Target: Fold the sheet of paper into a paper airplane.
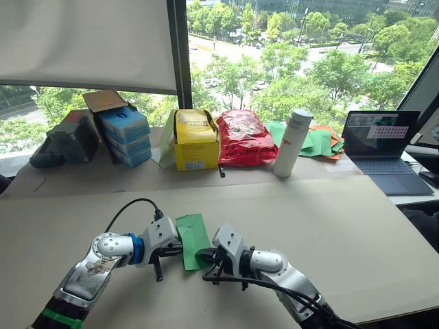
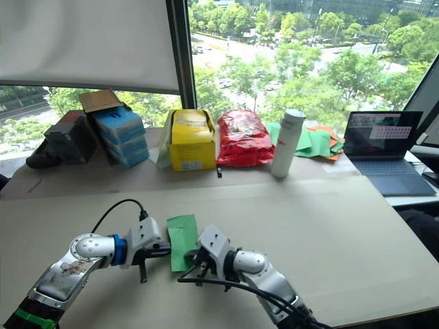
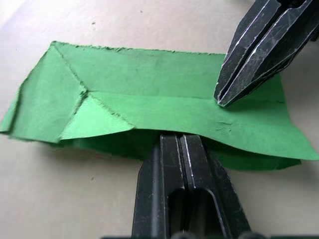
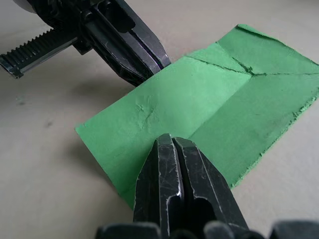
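The sheet of paper point(image 1: 192, 232) is bright green and lies flat on the beige table between my two grippers. It is folded into a narrow strip with a long centre crease and corner folds at its far end point(image 3: 75, 107). My left gripper point(image 1: 180, 250) is shut, its tip point(image 3: 182, 138) touching the strip's left edge, which lifts slightly over it. My right gripper point(image 1: 200, 256) is also shut, and its tip point(image 4: 172, 140) presses down on the paper near the centre crease at the near end.
Along the window stand a stack of blue boxes point(image 1: 125, 133), a yellow box point(image 1: 195, 140), a red bag point(image 1: 245, 137) and a white bottle point(image 1: 291, 142). A pile of green and orange papers point(image 1: 319, 142) lies behind the bottle. An open laptop point(image 1: 381, 147) sits at the far right.
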You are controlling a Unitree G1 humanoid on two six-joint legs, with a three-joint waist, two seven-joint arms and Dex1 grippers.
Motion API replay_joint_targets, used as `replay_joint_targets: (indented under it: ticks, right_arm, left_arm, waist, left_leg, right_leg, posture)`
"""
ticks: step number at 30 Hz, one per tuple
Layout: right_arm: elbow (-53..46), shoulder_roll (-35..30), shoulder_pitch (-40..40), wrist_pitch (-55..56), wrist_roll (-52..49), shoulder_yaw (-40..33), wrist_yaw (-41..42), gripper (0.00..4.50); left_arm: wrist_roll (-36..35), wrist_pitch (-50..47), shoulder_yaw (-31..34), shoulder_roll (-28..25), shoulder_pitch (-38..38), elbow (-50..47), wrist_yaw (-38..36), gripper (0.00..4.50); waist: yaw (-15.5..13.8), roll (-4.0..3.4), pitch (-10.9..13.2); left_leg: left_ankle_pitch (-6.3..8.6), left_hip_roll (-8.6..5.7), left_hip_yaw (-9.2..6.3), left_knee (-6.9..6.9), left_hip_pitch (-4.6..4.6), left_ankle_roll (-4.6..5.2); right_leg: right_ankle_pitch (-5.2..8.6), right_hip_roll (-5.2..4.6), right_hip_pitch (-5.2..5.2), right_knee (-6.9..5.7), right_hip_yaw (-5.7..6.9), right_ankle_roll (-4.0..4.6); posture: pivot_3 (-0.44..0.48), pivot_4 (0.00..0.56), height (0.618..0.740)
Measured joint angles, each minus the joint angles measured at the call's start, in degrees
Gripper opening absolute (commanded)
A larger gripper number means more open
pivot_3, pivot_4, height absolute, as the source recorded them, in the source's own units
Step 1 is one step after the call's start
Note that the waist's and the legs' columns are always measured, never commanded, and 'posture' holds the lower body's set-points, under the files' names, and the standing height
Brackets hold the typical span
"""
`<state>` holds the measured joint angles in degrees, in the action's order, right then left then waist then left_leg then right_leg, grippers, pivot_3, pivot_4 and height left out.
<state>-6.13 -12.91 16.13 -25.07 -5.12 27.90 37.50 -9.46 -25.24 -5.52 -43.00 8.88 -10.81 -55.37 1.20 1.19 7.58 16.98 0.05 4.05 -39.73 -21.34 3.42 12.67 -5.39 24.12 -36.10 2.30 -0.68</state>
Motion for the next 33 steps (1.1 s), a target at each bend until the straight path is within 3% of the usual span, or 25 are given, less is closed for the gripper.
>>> replay_joint_targets:
  ticks: [5, 9, 14, 24, 33]
  right_arm:
    - [0.9, -0.1, 1.2, 0.0, -0.1, -0.5, 1.4, 0.07]
    - [1.4, -0.1, 1.7, 0.0, -0.1, -0.5, 2.2, 0.07]
    - [1.7, -0.1, 2.4, 0.0, -0.1, -0.5, 2.8, 0.07]
    - [1.3, -1.5, 3.6, -1.5, -0.1, -0.9, 3.7, 0.07]
    - [15.2, -1.9, 12.6, 5.0, -0.1, -3.1, 7.6, 0.07]
  left_arm:
    - [-6.2, -6.8, 7.4, -1.0, -0.4, -3.4, 0.6, 0.00]
    - [-9.8, -8.9, 8.7, 1.2, 1.8, -4.9, 1.3, 0.00]
    - [-8.5, -7.1, 2.9, 4.9, 1.6, -2.1, 2.3, 0.00]
    - [-1.7, 3.2, -3.7, 4.8, 2.8, 4.2, 2.3, 0.00]
    - [-1.1, 4.0, -4.0, 4.6, 2.5, 4.1, 2.2, 0.00]
  waist:
    - [-0.4, 0.00, 0.0]
    - [-0.5, 0.00, 0.0]
    - [-0.5, -0.01, 0.0]
    - [-0.8, -0.04, 0.0]
    - [-0.5, -0.08, 0.0]
  left_leg:
    - [0.01, -0.08, -0.04, -0.03, -0.04, 0.00]
    - [0.02, -0.14, -0.07, -0.03, -0.04, -0.02]
    - [0.02, -0.13, -0.07, -0.01, -0.12, -0.12]
    - [0.08, -0.15, -0.11, -0.01, -0.04, -0.03]
    - [0.07, -0.15, -0.12, 0.00, -0.03, -0.03]
  right_leg:
    - [-0.01, -0.25, 0.03, 0.04, 0.01, -0.01]
    - [-0.02, -0.38, -0.01, 0.07, 0.00, -0.03]
    - [-0.02, -0.29, 0.03, 0.04, -0.02, 0.00]
    - [-0.02, -0.56, 0.01, 0.11, 0.02, 0.01]
    - [-0.02, -0.58, -0.03, 0.09, 0.03, 0.01]
  posture:
    - [0.000, 0.150, 0.740]
    - [0.000, 0.150, 0.740]
    - [0.000, 0.150, 0.740]
    - [0.000, 0.150, 0.740]
    - [0.000, 0.150, 0.740]
